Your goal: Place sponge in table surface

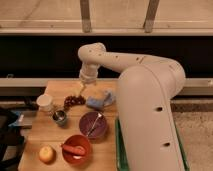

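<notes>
Blue, soft-looking sponge (100,100) rests on wooden table (57,89); hand (83,89) hovers beside it, grip unclear.

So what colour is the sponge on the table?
Light blue, in the camera view; the gripper hangs just left of it.

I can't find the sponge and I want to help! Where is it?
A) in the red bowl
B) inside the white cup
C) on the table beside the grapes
C: the sponge lies flat on the table beside the grapes, with the gripper hanging just above them.
</notes>
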Robot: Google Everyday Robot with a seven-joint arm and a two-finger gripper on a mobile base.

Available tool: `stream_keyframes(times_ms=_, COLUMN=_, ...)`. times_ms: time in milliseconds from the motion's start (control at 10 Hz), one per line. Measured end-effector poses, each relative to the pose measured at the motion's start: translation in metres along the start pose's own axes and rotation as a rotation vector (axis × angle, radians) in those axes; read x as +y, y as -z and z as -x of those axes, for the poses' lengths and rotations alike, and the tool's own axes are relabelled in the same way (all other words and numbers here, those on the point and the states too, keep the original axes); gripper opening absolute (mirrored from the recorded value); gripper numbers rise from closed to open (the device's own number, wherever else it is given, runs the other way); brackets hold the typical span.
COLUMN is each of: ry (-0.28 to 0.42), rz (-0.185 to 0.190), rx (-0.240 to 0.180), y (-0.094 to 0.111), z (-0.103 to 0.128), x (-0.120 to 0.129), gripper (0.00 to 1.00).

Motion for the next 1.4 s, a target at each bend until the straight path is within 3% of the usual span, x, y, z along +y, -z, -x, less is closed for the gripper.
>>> stream_keyframes(times_ms=500, ry=-0.078, rz=0.026, rx=0.074, y=-0.067, z=-0.023, x=-0.016, gripper=0.8)
stream_keyframes(times_ms=900, ry=-0.132, rz=-0.003, rx=0.124, y=-0.07, z=-0.041, x=-0.045, gripper=0.8)
stream_keyframes(times_ms=1400, ry=-0.137, rz=0.025, rx=0.162, y=-0.087, z=-0.047, x=-0.061, gripper=0.8)
